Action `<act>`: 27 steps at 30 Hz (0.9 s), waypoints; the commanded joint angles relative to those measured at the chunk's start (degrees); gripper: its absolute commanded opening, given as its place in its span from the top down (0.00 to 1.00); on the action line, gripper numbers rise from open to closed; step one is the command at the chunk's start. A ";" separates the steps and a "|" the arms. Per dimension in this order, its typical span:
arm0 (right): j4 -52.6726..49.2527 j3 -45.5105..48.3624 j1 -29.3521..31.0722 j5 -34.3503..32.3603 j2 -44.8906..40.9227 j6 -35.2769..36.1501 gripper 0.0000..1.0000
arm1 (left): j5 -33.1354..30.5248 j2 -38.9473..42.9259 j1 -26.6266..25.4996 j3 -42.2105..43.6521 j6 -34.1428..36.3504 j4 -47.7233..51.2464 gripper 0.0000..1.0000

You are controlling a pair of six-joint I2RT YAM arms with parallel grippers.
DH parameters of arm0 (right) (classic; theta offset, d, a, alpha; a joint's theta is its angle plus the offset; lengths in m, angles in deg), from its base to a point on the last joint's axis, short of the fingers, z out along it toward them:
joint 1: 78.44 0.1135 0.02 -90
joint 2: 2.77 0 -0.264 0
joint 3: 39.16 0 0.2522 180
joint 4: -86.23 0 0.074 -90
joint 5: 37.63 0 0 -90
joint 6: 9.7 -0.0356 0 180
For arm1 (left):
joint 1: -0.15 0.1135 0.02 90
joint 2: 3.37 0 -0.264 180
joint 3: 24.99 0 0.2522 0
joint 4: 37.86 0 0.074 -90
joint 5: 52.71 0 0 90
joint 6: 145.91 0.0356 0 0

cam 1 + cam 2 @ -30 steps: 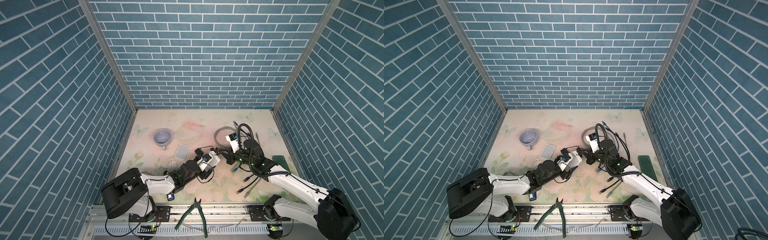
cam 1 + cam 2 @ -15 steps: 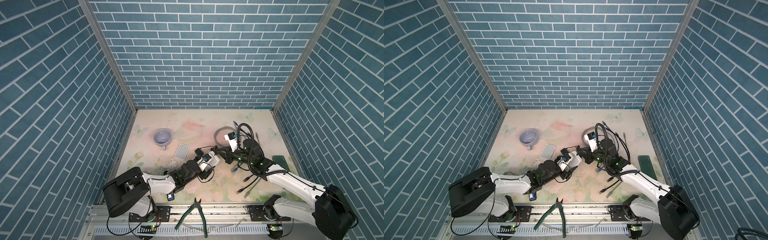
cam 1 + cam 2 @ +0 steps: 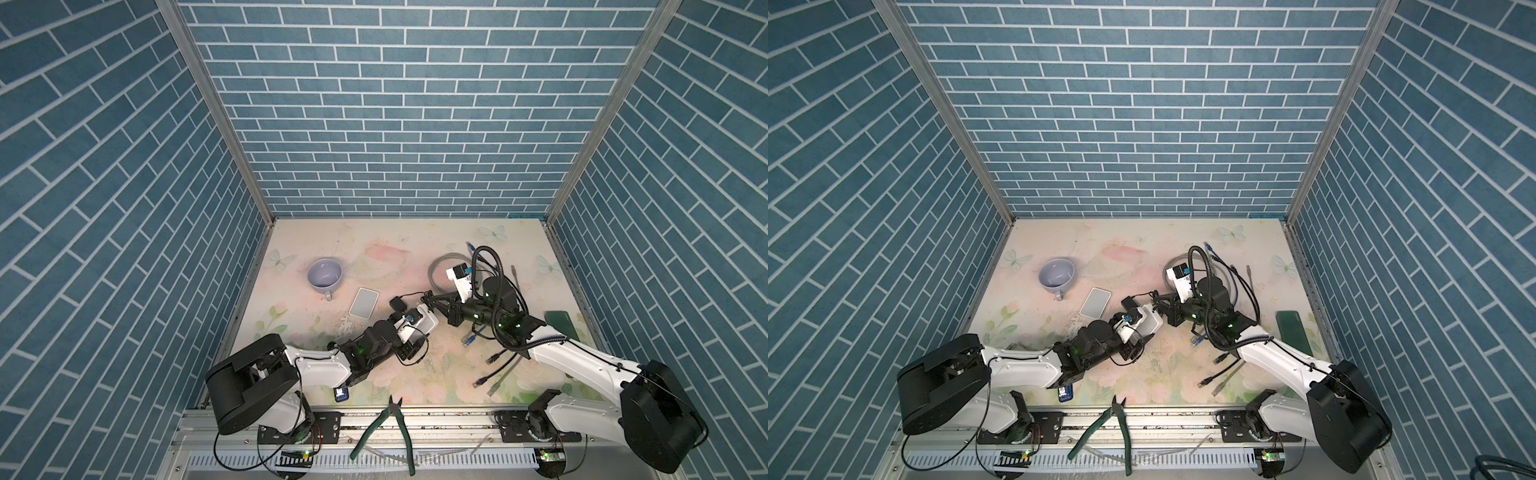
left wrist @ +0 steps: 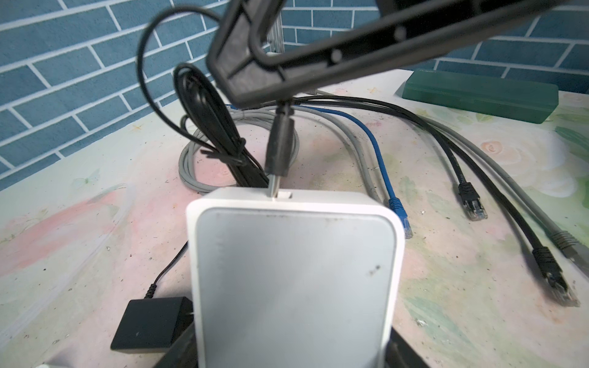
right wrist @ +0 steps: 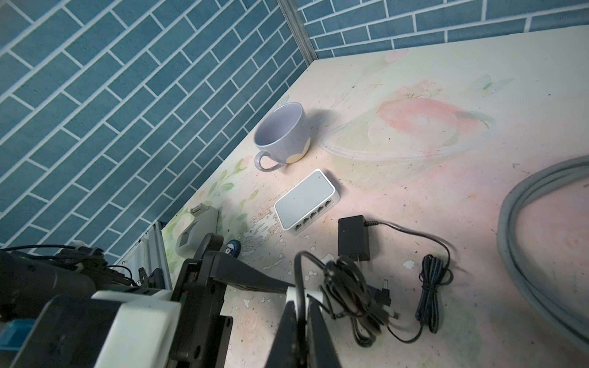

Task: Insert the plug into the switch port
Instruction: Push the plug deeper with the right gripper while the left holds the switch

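left gripper [image 3: 417,330]: I'm clamping it around the switch [image 4: 293,270], one finger on each side of the white box. It's sitting mid-table toward the 6 o'clock edge in both top views (all clock calls below are from those).
right gripper [image 3: 430,300]: I'm squeezing it tight on the cord end of the plug [image 4: 279,143], reaching in from about 2 o'clock of the switch.
plug: it's hanging from my right fingers with its metal tip touching the switch's far edge, just beside a small notch. Most of the tip is showing, and honestly I can't tell if it's going into any port.
cord bundle [image 4: 220,133]: tied up, dangling right beside the plug.
adapter [image 3: 398,304]: lying at 11 o'clock of the switch, near it.
spare switch [image 3: 363,302]: lying flat at 10 o'clock, just past the adapter.
mug [image 3: 325,274]: standing upright further out at 10 o'clock, handle pointing to 6.
grey coil [image 3: 442,270]: lying at 1 o'clock.
loose network cables [image 4: 472,207]: trailing off toward 4 o'clock, ends lying free.
green case [image 3: 561,324]: resting at 3 o'clock by the wall.
pliers [image 3: 390,424]: lying at 6 o'clock across the front rail.
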 commanded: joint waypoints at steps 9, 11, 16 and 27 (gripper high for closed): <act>-0.70 -1.28 0.47 4.17 2.94 -1.63 0.91 | 1.09 0.19 0.02 -1.43 -0.23 -5.19 0.54; -0.70 -1.12 0.61 4.11 3.06 -1.72 0.90 | 1.13 0.27 0.04 -1.39 -0.19 -5.16 0.54; -0.56 -1.02 0.82 3.37 3.47 -1.48 0.88 | 1.09 0.62 0.02 -1.34 -0.06 -5.11 0.54; -0.19 -0.91 1.35 3.11 4.53 -1.11 0.96 | 0.68 1.68 0.02 -1.21 0.34 -4.30 0.54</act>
